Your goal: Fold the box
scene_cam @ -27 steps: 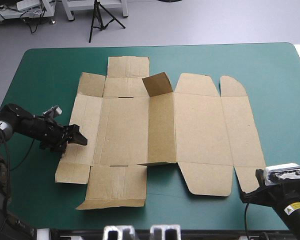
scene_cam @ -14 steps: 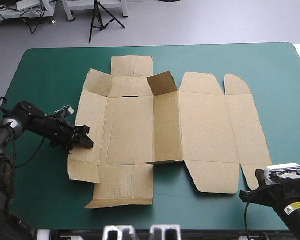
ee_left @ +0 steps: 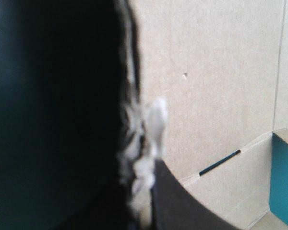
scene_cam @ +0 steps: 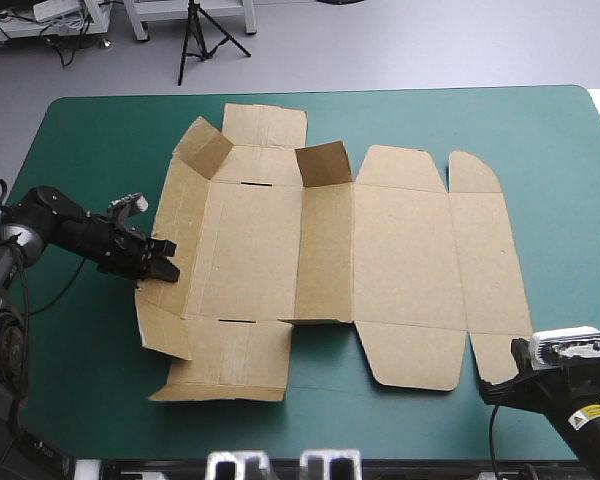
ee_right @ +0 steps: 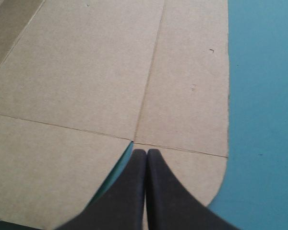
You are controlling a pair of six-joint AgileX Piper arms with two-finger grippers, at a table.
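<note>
Now: left gripper (scene_cam: 166,260) clamped on the box (scene_cam: 380,250) at its left edge, the board edge-on between the black fingers (ee_left: 182,211). The box's left end panel is tilted up off the teal-green surface (scene_cam: 90,140). The far-left corner flap (scene_cam: 202,148) is raised too, and a small flap (scene_cam: 323,163) at the box's far edge stands upright. The rest of the brown sheet lies flat, mid-surface. Right gripper (ee_right: 146,153) closed on nothing, fingers met in a point over the box's near-right rounded flap (ee_right: 192,167); whether they touch it cannot be told.
</note>
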